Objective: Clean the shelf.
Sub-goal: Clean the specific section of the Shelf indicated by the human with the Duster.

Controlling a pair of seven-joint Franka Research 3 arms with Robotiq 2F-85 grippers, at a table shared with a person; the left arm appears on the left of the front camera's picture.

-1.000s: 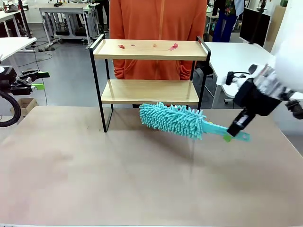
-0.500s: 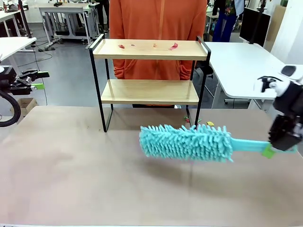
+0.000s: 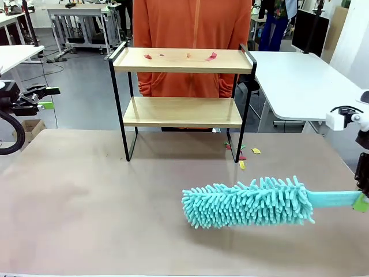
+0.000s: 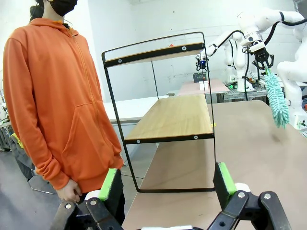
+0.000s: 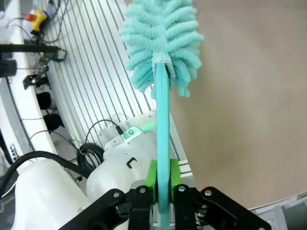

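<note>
The shelf [image 3: 179, 62] stands at the table's far side, a two-tier wooden rack in a black frame, with small red scraps [image 3: 211, 56] on its top board. My right gripper [image 3: 362, 201] is at the right edge, shut on the handle of a teal fluffy duster [image 3: 248, 203] that lies level, low over the table in front of the shelf. In the right wrist view the green pads of that gripper [image 5: 163, 177] clamp the duster [image 5: 160, 38] handle. My left gripper [image 3: 51, 98] hangs open off the table's left side. In the left wrist view its fingers [image 4: 167, 182] frame the shelf [image 4: 175, 115].
A person in an orange hoodie [image 3: 193, 23] stands right behind the shelf. Red and yellow scraps [image 3: 242, 156] lie on the table by the shelf's right leg. A white table [image 3: 300, 75] stands at the back right.
My right arm has drawn the duster away from the shelf's lower board, toward the front right. Scraps by the right leg have come into view.
</note>
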